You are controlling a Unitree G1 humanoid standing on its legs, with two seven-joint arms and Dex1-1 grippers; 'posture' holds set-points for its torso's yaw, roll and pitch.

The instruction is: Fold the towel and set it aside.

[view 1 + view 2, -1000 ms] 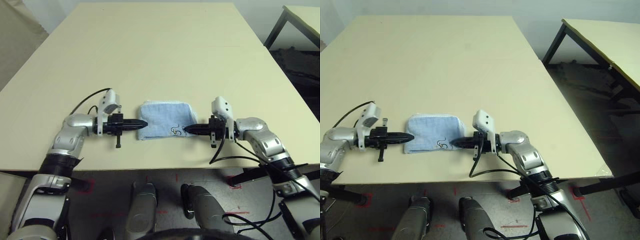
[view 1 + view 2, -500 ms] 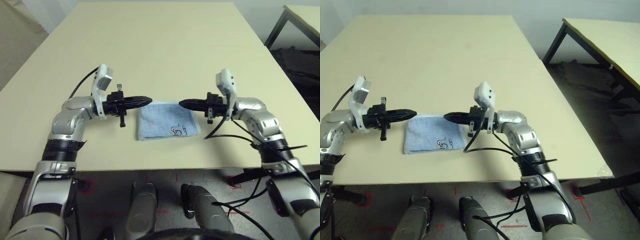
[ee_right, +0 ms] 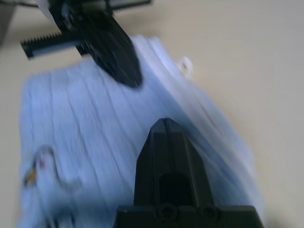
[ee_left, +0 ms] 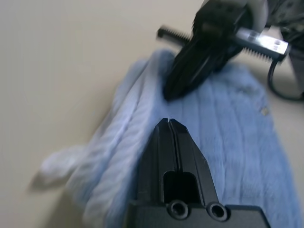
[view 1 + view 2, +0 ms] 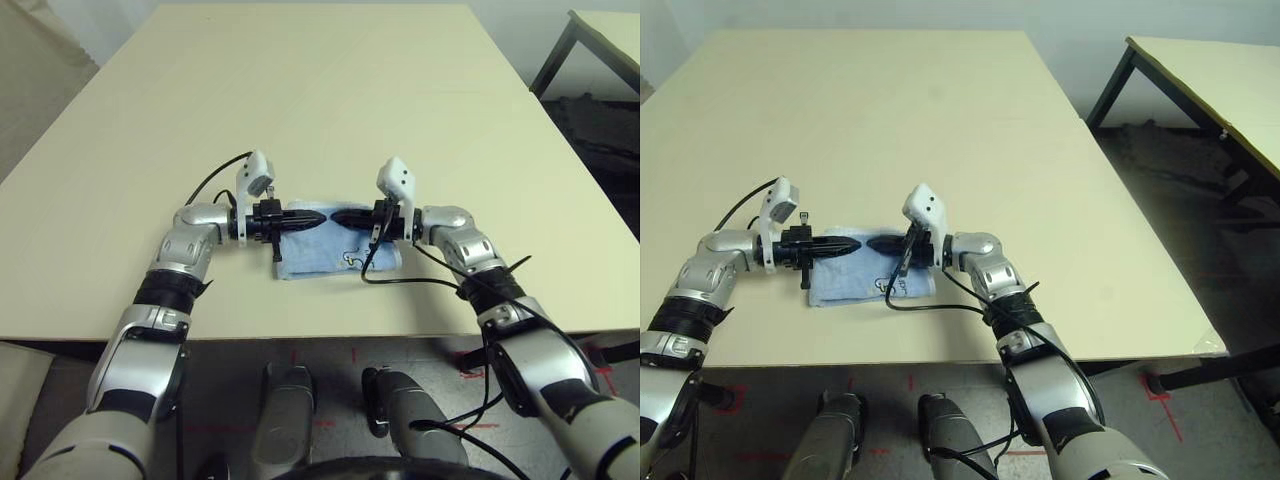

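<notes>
The towel (image 5: 312,254), a light-blue folded cloth with a dark embroidered mark (image 5: 352,261), lies near the table's front edge. My left gripper (image 5: 318,218) and right gripper (image 5: 336,216) point at each other over the towel's far part, tips almost meeting, both shut with no cloth between the fingers. In the left wrist view my shut left gripper (image 4: 169,121) hovers just above the towel (image 4: 237,133). The right wrist view shows the shut right gripper (image 3: 164,122) over the towel (image 3: 80,118), near a small white label (image 3: 185,65).
The pale table (image 5: 320,100) stretches far beyond the towel. Its front edge runs close below the towel. A second table (image 5: 608,35) with dark legs stands at the right, past the table's right edge.
Both grippers have swung from the towel's sides up to its far corners, then inward to meet over its far middle. The towel stays flat in place.
</notes>
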